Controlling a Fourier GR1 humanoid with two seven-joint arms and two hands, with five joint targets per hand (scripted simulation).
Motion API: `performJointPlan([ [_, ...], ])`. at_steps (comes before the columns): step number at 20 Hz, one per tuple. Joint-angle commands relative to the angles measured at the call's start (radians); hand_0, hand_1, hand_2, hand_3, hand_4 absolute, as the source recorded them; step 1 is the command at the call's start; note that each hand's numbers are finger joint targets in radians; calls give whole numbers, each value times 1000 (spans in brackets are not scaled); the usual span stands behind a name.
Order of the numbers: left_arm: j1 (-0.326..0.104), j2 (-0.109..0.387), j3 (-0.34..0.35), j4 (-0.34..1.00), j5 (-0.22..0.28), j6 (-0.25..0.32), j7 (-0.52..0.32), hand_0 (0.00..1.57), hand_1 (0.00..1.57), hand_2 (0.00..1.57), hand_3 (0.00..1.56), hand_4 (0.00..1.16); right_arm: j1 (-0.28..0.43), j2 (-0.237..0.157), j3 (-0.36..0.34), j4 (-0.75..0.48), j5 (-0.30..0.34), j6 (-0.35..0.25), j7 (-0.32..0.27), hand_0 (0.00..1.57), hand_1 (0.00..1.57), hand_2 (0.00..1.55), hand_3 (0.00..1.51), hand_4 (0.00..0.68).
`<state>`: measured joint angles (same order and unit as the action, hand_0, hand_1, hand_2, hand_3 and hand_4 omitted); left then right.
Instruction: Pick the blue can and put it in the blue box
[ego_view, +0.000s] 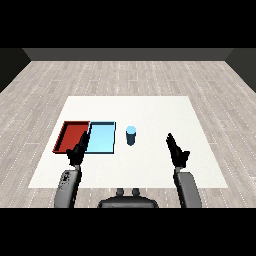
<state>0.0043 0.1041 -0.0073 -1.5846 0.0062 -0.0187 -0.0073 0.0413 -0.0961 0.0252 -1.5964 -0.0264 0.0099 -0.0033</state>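
The blue can (131, 135) stands upright on the white table (150, 110), just to the right of the light blue tray (102, 137) and apart from it, with bare tabletop all round its base. The table is the largest thing in view, a pale square set on a grey plank floor (125, 75). On its left part the red tray (72, 135) and the light blue tray lie side by side, edges touching, the red one further left. The left hand (78, 150) hovers over the near edge where the two trays meet, fingers straight and relaxed, holding nothing. The right hand (175, 149) hangs over bare table well to the right of the can, fingers likewise extended and holding nothing.
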Motion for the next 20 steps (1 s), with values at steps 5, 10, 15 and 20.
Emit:
performJointPlan([
  [5,-1,-12,-5,27,-22,-4,9,0,0,0,0,0,-292,78,7,208,116,-133,41,0,0,0,0,0],
  [10,-1,-63,67,-99,107,-41,-314,0,0,0,0,0,-293,95,32,171,-72,-69,-231,0,0,0,0,0],
  [15,49,-83,40,-31,100,-82,-418,0,0,0,0,0,-370,95,35,327,-99,-65,-342,0,0,0,0,0],
  [20,-60,-63,68,-20,117,-63,-346,0,0,0,0,0,-380,95,4,277,-89,-44,-272,0,0,0,0,0],
])
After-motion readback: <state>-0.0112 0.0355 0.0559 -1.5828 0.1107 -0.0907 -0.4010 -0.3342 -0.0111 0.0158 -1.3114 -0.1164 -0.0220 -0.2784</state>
